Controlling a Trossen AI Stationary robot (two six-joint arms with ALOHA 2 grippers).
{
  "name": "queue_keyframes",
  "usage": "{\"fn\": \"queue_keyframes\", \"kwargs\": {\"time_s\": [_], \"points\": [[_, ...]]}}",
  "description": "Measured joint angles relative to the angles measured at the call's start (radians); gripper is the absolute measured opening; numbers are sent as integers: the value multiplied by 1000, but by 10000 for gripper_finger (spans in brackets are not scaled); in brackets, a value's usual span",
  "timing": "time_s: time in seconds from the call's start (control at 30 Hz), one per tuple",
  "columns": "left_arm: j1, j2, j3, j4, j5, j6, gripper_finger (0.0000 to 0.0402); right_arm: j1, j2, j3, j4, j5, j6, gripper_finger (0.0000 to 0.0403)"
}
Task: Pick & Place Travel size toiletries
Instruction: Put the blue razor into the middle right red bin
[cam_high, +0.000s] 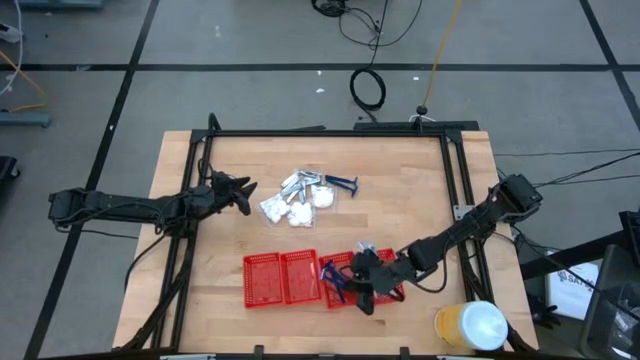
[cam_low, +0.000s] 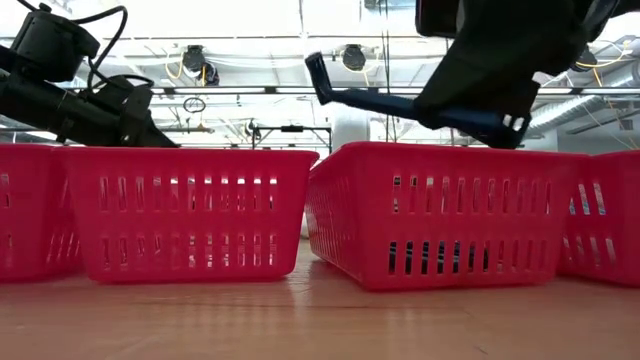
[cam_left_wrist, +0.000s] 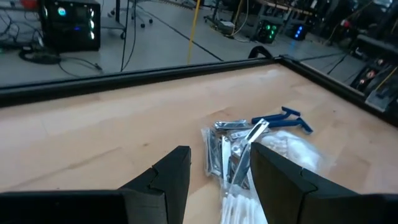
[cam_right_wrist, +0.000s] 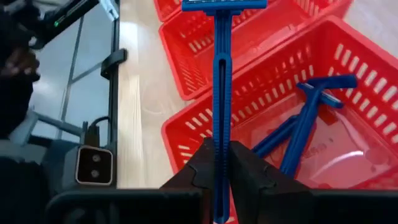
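Razor, dark blue, disposable (cam_right_wrist: 221, 93): being held clamped by its handle between the fingers of the right gripper (cam_high: 368, 283), head pointing forward and away from the wrist. Long axis is running straight out from the fingertips; in the low view it is lying close to level, above the rim of the red mesh basket (cam_low: 440, 215).

Basket contents: two more blue razors (cam_right_wrist: 305, 127) are lying crossed on the floor of that basket, directly below and just beyond the held one. Judged: the coming move is a short descent and release, since the razor is already hanging over the basket's opening rather than beside it.

Right arm: reaching in low from the table's right edge, wrist bent towards the basket row (cam_high: 320, 278).

Remaining toiletries: a loose pile (cam_high: 305, 196) of foil sachets, white packets and two blue razors is lying on the wooden table (cam_high: 400, 180), well apart from the baskets, on their far side.

Left gripper (cam_high: 240, 192): fingers apart, holding nothing, hovering just beside the pile and nearer to it than the right arm; the foil sachets (cam_left_wrist: 227, 146) are lying right ahead of its fingertips.
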Motion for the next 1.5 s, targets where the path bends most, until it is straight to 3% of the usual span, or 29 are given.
{"fn": "queue_keyframes", "kwargs": {"time_s": [0.13, 0.77, 1.07, 1.27, 1.5], "points": [[0, 0, 0, 0, 1, -44, 166, 0, -1, 0, -8, 3, 121, 16], [0, 0, 0, -1, 1, -52, 166, 2, -1, 0, -42, -6, 125, 56], [0, 0, 0, -1, 1, -54, 166, -5, -1, 0, -39, 2, 116, 111], [0, 0, 0, -1, 1, -53, 166, -21, -2, 0, 56, 51, -30, 146], [0, 0, 0, -1, 1, -52, 166, -80, -23, 1, 159, 47, -310, 153]]}}
